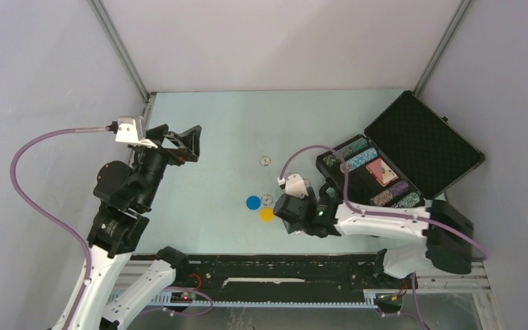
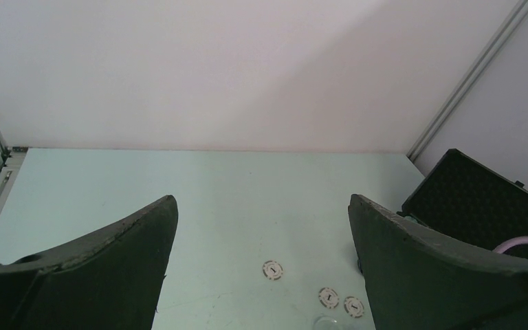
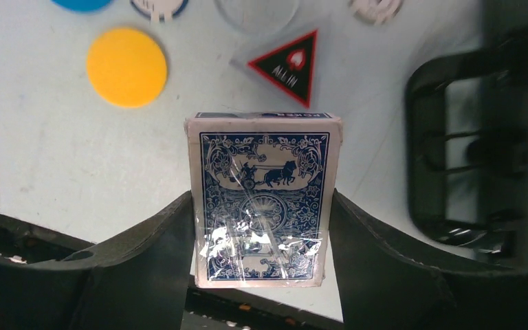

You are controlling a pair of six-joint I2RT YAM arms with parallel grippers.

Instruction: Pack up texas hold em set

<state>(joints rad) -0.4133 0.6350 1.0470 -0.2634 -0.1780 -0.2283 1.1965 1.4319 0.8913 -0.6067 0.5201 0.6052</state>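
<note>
The black case (image 1: 423, 137) lies open at the right, its lid tilted back, with rows of coloured poker chips (image 1: 357, 154) in its base. My right gripper (image 3: 261, 206) is shut on the blue-backed card deck (image 3: 261, 172), one finger on each long side, near the table's front edge. Just beyond the deck lie the red triangular marker (image 3: 289, 63), a yellow disc (image 3: 126, 67), a blue disc (image 1: 253, 202) and a clear disc (image 3: 256, 10). My left gripper (image 1: 182, 144) hangs open at the left, holding nothing.
Loose white chips (image 2: 273, 270) lie mid-table, two more (image 2: 328, 297) nearer the discs. The case's black handle (image 3: 454, 144) is close on the right of the held deck. Metal frame posts (image 1: 120, 48) and white walls close in the table.
</note>
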